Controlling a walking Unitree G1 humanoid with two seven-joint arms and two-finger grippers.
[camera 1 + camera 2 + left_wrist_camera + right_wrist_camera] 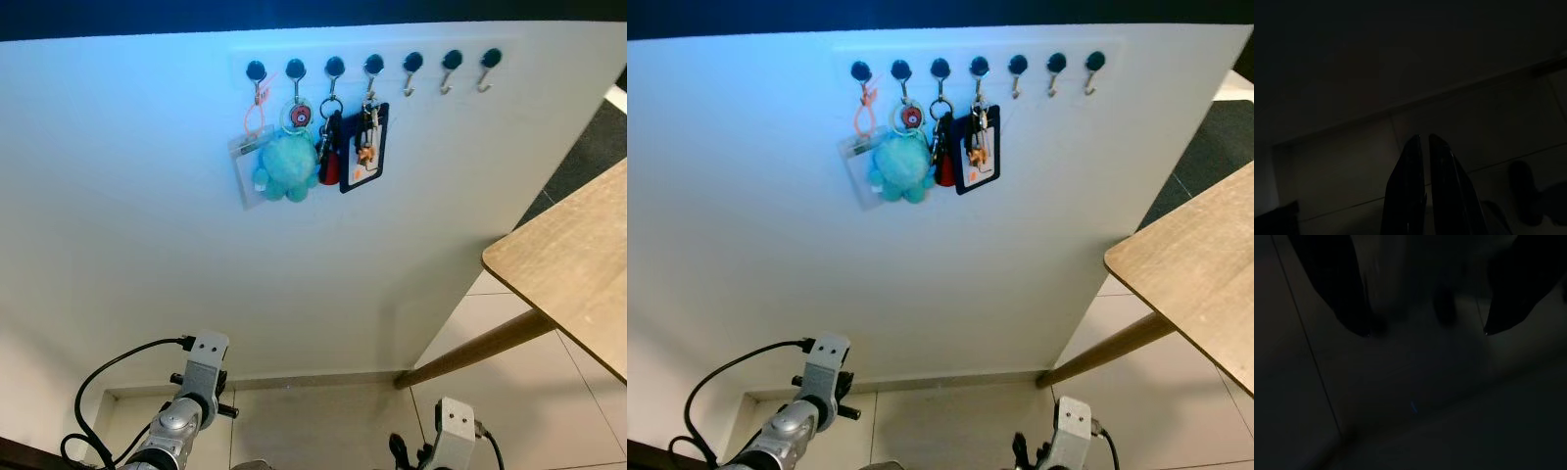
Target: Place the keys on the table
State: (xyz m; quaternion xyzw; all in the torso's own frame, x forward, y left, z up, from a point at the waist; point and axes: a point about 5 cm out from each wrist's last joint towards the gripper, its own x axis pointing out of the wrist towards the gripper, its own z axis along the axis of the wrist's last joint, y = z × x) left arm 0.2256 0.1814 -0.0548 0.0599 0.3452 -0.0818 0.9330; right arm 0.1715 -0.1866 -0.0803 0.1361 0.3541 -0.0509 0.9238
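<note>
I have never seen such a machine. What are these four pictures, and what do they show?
It is a walking humanoid robot. The two bright pictures come from its head camera. They show a white wall with a row of hooks. From the hooks hang the keys, a turquoise plush toy, a clear badge and a black card holder. A wooden table stands on the right. The two dark pictures come from wrist cameras. The left gripper is shut, the right gripper is open; both hang low and hold nothing.

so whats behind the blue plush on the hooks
The white wall, and the edge of a clear badge holder tucked partly behind the plush. The covered part of the holder can't be seen.
</note>
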